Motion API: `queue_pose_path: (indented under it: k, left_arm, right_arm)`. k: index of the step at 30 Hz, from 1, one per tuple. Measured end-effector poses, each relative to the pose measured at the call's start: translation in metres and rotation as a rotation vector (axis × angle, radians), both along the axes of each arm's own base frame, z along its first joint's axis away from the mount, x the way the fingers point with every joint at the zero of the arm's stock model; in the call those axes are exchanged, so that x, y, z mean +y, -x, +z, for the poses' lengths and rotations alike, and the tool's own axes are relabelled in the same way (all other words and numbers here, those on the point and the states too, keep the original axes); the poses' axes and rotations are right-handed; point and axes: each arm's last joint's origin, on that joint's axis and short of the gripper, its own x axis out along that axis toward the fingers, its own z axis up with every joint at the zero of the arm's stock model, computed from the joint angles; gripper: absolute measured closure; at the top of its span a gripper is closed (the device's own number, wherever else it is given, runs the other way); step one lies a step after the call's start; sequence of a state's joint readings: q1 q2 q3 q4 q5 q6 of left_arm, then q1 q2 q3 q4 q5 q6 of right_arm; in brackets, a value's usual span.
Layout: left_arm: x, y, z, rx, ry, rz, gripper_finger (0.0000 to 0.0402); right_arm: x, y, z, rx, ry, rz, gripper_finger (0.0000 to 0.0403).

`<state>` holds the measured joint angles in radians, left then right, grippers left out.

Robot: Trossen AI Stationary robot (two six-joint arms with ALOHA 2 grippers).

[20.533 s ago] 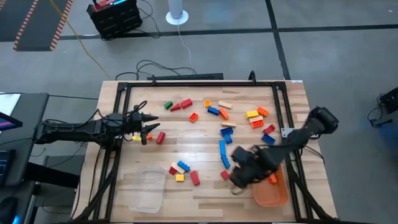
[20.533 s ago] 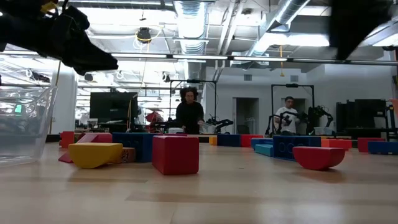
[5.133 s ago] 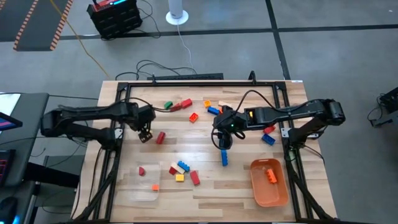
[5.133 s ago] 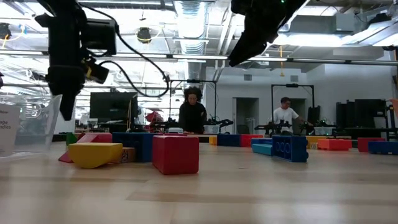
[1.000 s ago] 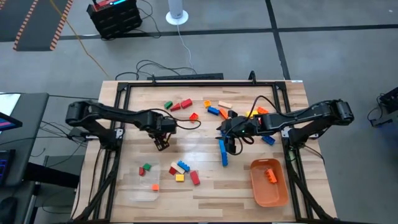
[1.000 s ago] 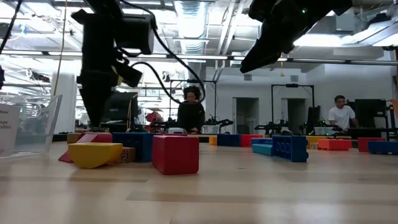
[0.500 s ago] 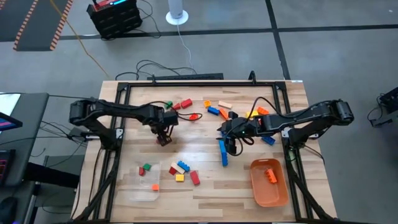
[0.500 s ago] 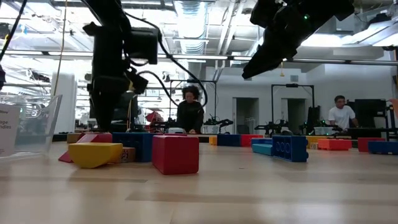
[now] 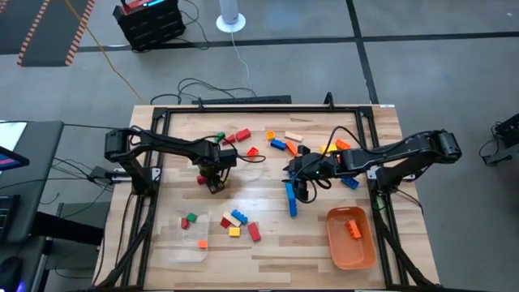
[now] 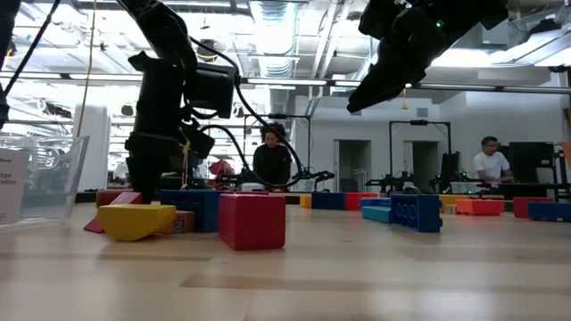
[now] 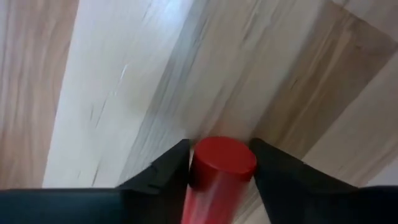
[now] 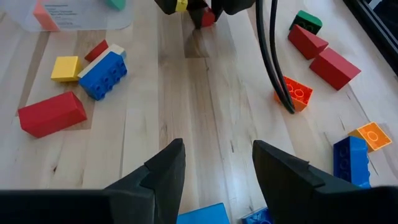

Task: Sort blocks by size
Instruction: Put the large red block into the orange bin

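Loose blocks lie across the wooden table (image 9: pixel 268 243), most in its far right half. My left gripper (image 9: pixel 214 185) stands at the table's middle left, pointing down, shut on a small red round-ended block (image 11: pixel 221 163). This block also shows in the right wrist view (image 12: pixel 207 17). My right gripper (image 9: pixel 302 180) hangs open and empty above the table at centre right. It is just above the far end of a long blue bar (image 9: pixel 290 197). Its spread fingers show in its own wrist view (image 12: pixel 214 168). My left gripper pinches the red block's two sides (image 11: pixel 198 177) between its two fingers (image 11: pixel 171 168), near their free ends. The fingers come from above, pointing down. In the right wrist view the block sits at the table's surface; whether it rests on it I cannot tell.
A clear tray (image 9: pixel 188 235) at the near left holds green, red and orange blocks. An orange tray (image 9: pixel 351 243) at the near right holds an orange block. Red, blue and yellow blocks (image 9: pixel 237 223) lie between them. A black cable (image 12: pixel 273 56) hangs from the left arm.
My left gripper has come down toward the table over the red block while its wrist turned. The right arm has moved sideways.
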<state>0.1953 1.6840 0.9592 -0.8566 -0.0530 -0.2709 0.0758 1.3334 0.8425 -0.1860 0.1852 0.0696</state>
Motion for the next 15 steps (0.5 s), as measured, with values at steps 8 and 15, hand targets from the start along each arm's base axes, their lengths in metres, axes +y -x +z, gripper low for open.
queue_pose_path:
  k: [8,15]
  left_arm:
    - [-0.001,0.000,0.002,-0.010,-0.003,-0.056,0.0283]
    - [-0.002,-0.008,0.056,-0.305,-0.140,-0.132,0.0283]
  right_arm:
    - [0.000,0.000,0.000,0.000,0.000,0.000,0.0186]
    - [-0.001,0.006,0.006,-0.008,0.017,-0.022,0.0186]
